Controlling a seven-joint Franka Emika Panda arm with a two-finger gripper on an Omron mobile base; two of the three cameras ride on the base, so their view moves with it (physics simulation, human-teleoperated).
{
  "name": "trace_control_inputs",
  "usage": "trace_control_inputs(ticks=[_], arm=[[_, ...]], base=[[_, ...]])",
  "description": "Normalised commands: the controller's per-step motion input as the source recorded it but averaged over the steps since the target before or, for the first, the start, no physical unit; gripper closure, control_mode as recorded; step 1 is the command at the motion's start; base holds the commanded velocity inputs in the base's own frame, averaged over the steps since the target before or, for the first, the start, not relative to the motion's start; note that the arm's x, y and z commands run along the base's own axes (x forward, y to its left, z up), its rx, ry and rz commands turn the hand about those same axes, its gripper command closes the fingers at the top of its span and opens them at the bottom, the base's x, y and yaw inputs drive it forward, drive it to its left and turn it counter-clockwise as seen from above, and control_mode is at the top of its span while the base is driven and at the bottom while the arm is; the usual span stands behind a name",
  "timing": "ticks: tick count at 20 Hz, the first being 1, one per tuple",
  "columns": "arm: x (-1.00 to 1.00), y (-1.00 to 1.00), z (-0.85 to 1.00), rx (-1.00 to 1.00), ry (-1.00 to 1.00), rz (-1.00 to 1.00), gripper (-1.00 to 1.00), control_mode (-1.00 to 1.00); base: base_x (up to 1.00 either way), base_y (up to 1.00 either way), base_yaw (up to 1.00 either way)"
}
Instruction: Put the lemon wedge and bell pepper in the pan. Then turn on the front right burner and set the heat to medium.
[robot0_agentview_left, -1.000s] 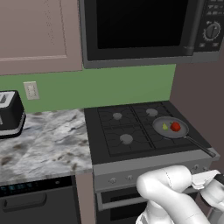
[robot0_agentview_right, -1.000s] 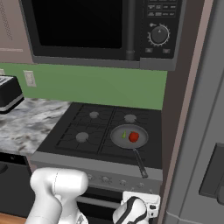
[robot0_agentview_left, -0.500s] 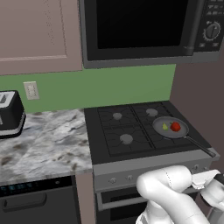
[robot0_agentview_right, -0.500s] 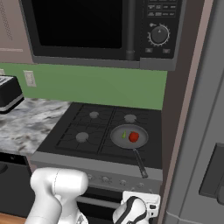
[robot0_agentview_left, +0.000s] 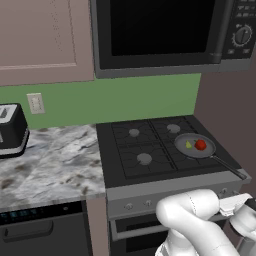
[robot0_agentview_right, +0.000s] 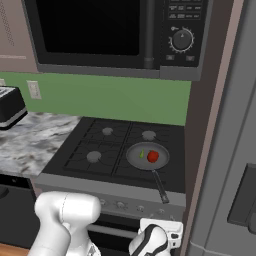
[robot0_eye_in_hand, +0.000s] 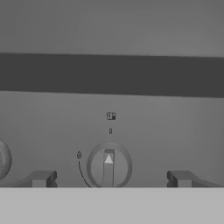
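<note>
I see the tiny pale yellow-green lemon wedge (robot0_agentview_left: 188, 145) and the small glossy red bell pepper (robot0_agentview_left: 200, 145) lying side by side inside the shallow round grey metal pan (robot0_agentview_left: 183, 140), wedge to the left of the pepper; the pan sits on the front right burner of the black cooktop (robot0_agentview_left: 125, 150), its long thin dark handle (robot0_agentview_left: 229, 166) reaching toward the stove's front edge; my white arm is low in front of the stove, and the tool (robot0_eye_in_hand: 109, 178) faces the grey control panel (robot0_eye_in_hand: 175, 131) with its two dark fingertips (robot0_eye_in_hand: 41, 178) spread wide, holding nothing; a round grey knob with a white triangle pointer (robot0_eye_in_hand: 109, 166) stands between them, pointer aimed straight up at a small mark; to the left lies the marbled bench (robot0_agentview_left: 50, 160), with a dark toaster (robot0_agentview_left: 11, 130) at its far end.
</note>
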Motion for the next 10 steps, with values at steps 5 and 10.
trace_control_inputs(ticks=[5,10], arm=[[-0.22,-0.03,0.01,0.02,-0.01,0.01,-1.00,-1.00],[-0.07,-0.03,0.01,0.01,-0.02,0.01,-1.00,-1.00]], base=[[0.00,0.00,0.00],[0.00,0.00,0.00]])
